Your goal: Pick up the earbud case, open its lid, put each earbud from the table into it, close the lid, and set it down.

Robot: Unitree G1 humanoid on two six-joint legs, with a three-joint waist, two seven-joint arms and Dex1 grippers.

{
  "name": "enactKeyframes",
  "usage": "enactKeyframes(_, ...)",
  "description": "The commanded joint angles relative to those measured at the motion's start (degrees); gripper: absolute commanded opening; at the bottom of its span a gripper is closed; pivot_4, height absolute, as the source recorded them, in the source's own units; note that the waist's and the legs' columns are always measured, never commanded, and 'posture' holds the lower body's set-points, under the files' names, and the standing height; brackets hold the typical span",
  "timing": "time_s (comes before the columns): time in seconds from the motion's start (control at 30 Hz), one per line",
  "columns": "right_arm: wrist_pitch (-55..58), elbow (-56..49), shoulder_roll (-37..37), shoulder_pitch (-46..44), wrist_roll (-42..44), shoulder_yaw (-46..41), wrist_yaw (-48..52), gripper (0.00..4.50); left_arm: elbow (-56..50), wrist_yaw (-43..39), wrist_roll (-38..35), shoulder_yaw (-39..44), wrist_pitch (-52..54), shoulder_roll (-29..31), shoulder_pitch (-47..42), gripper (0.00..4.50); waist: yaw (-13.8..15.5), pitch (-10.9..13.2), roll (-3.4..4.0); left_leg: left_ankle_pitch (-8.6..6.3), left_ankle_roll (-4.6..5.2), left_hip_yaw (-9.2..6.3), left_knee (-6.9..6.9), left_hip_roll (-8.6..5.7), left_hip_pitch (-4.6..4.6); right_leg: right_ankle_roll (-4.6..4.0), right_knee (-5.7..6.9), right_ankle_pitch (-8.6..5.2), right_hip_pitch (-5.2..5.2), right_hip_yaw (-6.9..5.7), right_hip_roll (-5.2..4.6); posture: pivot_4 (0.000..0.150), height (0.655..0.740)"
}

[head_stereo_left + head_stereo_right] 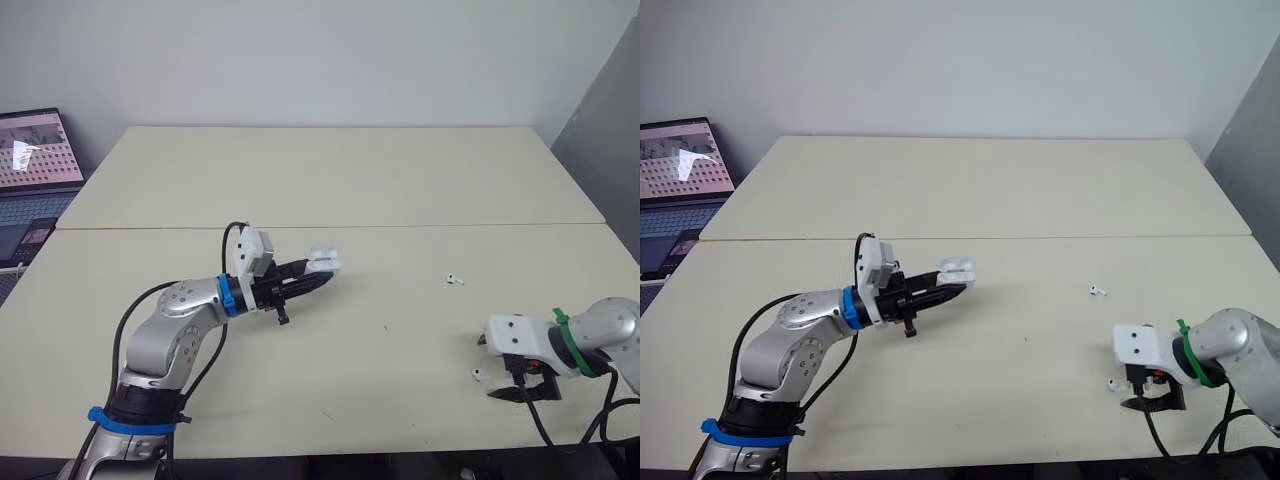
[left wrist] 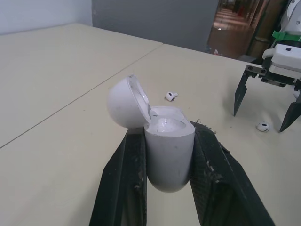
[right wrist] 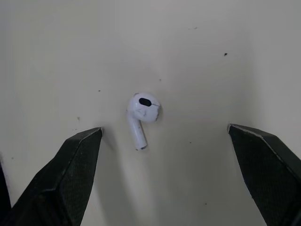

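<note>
Left eye view: cream table (image 1: 330, 180) with a seam running across it just behind the case (image 1: 322, 260). A laptop (image 1: 30, 150) sits well to the case's left, past the table edge, with its screen lit. The far earbud (image 1: 455, 279) lies on the table right of the case, well apart from it. The near earbud (image 1: 479, 376) lies further right of the case and closer to the robot. The left arm is bent at the elbow, its forearm reaching forward and rightward, roughly level. The left gripper (image 1: 318, 275) is clamped on the case body, one finger on each side, and the case looks to be held above the table. The lid (image 2: 124, 101) is hinged back and open. The right arm is low, far right of the case. The right gripper (image 3: 164, 128) points down at the table with its fingers spread wide, holding nothing. The near earbud lies between the fingers, touching neither and nearer one of them.
</note>
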Motion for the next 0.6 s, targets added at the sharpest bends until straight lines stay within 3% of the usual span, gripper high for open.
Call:
enactKeyframes(0.03,7.2,-4.2,-0.5,-0.4,-3.6,2.7,-3.1,4.46,-1.3,-0.2,-0.1,0.4,-1.3,0.3,-0.8,0.8,0.0,0.0,-0.06,0.0,0.0,-0.02,0.0,0.0,0.0,0.0,-0.01,0.0,0.0,0.0,0.0,0.15,0.74)
enactKeyframes(0.6,20.7,-14.4,1.6,-9.8,-5.3,12.7,-3.7,4.46,-3.1,1.1,0.4,-0.3,0.0,0.2,-1.1,0.8,-0.3,-0.2,-0.37,-0.01,0.01,-0.08,-0.06,0.08,0.01,-0.01,-0.02,0.0,-0.03,-0.08,0.06,0.15,0.74)
